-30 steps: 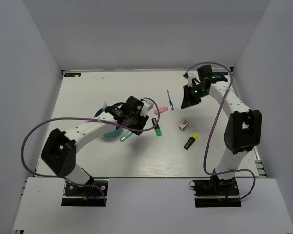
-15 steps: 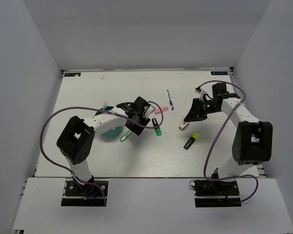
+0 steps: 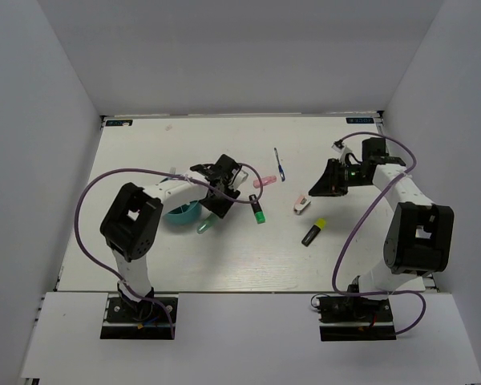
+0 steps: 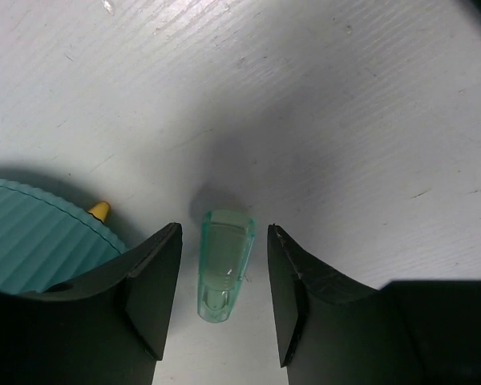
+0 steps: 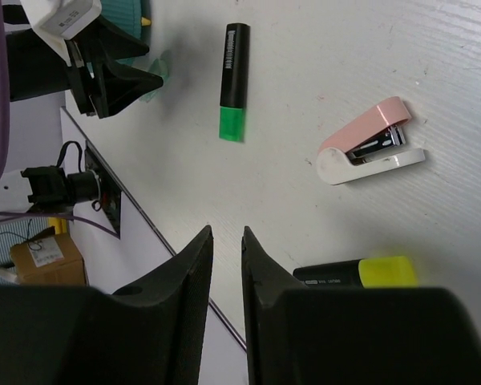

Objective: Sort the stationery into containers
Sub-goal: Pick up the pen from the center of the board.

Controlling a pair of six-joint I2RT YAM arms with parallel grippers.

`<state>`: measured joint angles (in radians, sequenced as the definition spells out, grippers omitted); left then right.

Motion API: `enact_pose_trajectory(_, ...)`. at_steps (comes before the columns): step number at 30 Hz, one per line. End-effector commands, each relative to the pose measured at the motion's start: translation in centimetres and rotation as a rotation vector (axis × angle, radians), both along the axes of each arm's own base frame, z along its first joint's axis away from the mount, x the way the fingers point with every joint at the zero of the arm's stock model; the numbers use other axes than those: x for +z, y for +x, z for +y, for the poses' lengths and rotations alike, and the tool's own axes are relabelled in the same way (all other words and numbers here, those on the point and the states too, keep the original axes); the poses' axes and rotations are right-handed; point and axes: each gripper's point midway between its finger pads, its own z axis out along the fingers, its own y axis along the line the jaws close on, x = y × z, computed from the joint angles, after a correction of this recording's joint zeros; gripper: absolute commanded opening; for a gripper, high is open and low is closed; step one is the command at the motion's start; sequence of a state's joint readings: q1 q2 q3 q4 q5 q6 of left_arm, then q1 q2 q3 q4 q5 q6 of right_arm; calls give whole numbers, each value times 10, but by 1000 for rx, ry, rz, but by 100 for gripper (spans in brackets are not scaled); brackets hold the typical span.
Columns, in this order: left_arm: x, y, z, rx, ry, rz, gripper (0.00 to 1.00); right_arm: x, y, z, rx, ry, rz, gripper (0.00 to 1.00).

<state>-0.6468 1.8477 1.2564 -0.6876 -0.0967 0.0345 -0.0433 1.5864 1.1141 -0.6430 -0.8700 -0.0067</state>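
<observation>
The mint-green marker [image 4: 223, 265] lies flat on the table between the fingers of my open left gripper [image 4: 224, 273], which do not touch it. The top view shows the marker [image 3: 202, 227] just right of the teal organiser [image 3: 180, 213], with the left gripper [image 3: 209, 216] over it. A black-green highlighter [image 3: 257, 208], pink eraser [image 3: 264, 182], blue pen [image 3: 279, 164], white-pink piece [image 3: 302, 205] and black-yellow highlighter [image 3: 313, 233] lie loose. My right gripper [image 3: 321, 186] is slightly open and empty, up and right of the white-pink piece [image 5: 369, 152].
The organiser's ribbed teal wall [image 4: 32, 233] is just left of my left fingers, with a yellow tip [image 4: 100, 211] at its edge. The black-yellow highlighter [image 5: 357, 273] lies well below my right fingers. The black-green highlighter [image 5: 234, 80] lies further off.
My right gripper came down toward the white-pink piece, then drew back to the right. My left arm's elbow swung right while its gripper stayed over the mint-green marker.
</observation>
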Motion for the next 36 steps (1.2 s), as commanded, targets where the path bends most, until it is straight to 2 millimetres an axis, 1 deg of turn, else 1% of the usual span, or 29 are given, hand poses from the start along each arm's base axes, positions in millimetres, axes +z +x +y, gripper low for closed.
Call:
enact_pose_trajectory(1,8,8,-1,-11,-11,-19,58,8,2,1,8,45,-31,24)
enact_pose_trajectory(9,-3,0,2,-30,1,36,58,12,5,-5,-25,72,-20,26)
enact_pose_trajectory(19,-19,-2,11,-25,55,59,58,18,7,-10,-44,108,-25,26)
enact_pose_trajectory(22,-21,-4,11,-24,53,67,45,20,6,-11,-50,115,-22,26)
enact_pose_trajectory(23,-21,-4,10,-23,49,66,37,19,7,-12,-54,113,-27,26)
enact_pose_trajectory(24,-23,-6,11,-24,55,73,32,20,6,-12,-56,116,-26,26)
enact_pose_trajectory(26,-19,-7,9,-24,47,72,25,21,7,-12,-57,121,-28,26)
enact_pose_trajectory(27,-17,-7,8,-27,40,70,23,22,6,-12,-56,125,-29,26)
enact_pose_trajectory(28,-13,-9,3,-38,27,66,19,21,7,-13,-59,125,-26,26)
enact_pose_trajectory(29,-7,-12,-1,-38,8,68,13,21,6,-13,-58,125,-28,26)
enact_pose_trajectory(30,5,-12,-9,-51,-21,46,11,21,7,-13,-60,125,-28,33)
enact_pose_trajectory(31,12,-13,-16,-65,-33,26,10,21,7,-13,-60,125,-32,37)
enact_pose_trajectory(32,25,-15,-25,-72,-63,-5,5,20,6,-13,-57,125,-28,43)
enact_pose_trajectory(33,42,-15,-32,-78,-89,-46,3,21,5,-13,-52,128,-31,43)
enact_pose_trajectory(34,51,-13,-35,-64,-113,-68,1,21,5,-14,-50,127,-37,41)
enact_pose_trajectory(35,69,-13,-39,-38,-159,-109,0,21,4,-12,-43,132,-38,32)
enact_pose_trajectory(36,90,-6,-43,-22,-213,-185,0,21,4,-12,-39,132,-39,3)
